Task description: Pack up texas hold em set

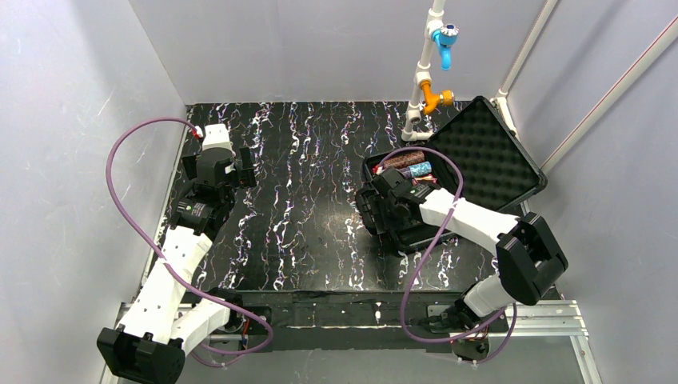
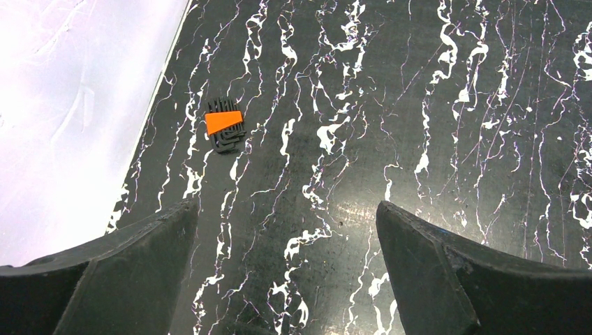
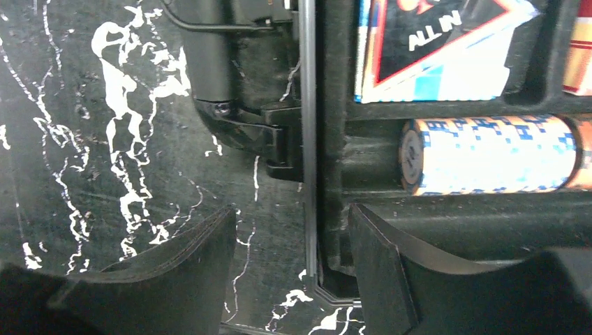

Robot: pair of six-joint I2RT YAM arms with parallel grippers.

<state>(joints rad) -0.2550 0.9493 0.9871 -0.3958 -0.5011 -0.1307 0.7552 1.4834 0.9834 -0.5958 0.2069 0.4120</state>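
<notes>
While the right fingers (image 3: 380,258) sit apart straddling the rim of the case (image 3: 328,139), they clamp nothing. The case is open on the right side of the desk (image 1: 304,208), with its foam lid (image 1: 488,152) leaning back. A chip roll (image 3: 489,155) and the "ALL IN" deck (image 3: 433,42) sit in their slots. The left fingers (image 2: 419,258) are also apart and empty, hovering over the desk. A small orange-and-dark marker stack (image 2: 225,125) lies ahead near the white side panel (image 2: 70,105). My read: the stack is light, thin and likely to slide, so pinch across its edges. The loaded case is probably heavy and stiff; close it by the lid's free rim, not the foam.
</notes>
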